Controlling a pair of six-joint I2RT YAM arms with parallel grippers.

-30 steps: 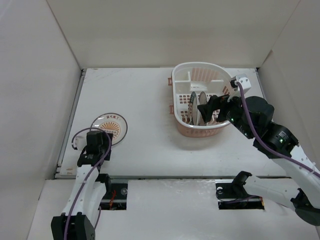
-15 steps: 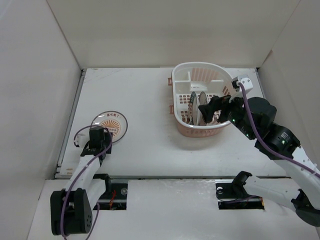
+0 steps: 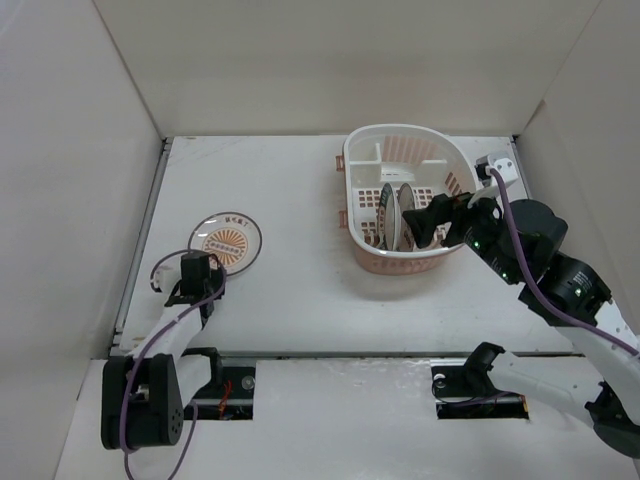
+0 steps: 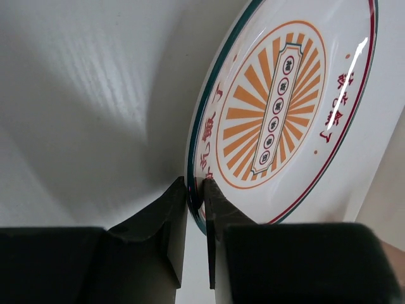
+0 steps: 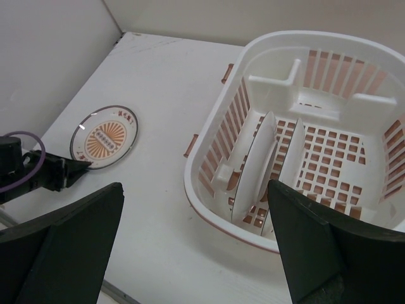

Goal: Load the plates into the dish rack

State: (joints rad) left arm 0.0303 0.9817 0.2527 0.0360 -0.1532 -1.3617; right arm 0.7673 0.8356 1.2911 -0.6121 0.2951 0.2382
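Observation:
The orange-sunburst plate is at the table's left, and its near edge looks raised. My left gripper is shut on that near rim, one finger on each face. Two more plates stand on edge between the ribs of the dish rack. The second of them is just to the right of the first. My right gripper hangs open above the rack's near right side, holding nothing.
Cardboard walls close in the table on the left, back and right. The rack has a small corner compartment at its far side. A raised lip runs along the table's left edge beside the left arm.
The left gripper has shut on the sunburst plate's rim, and the plate has shifted a little away from the near edge. The right gripper has drawn back slightly to the right, still open.

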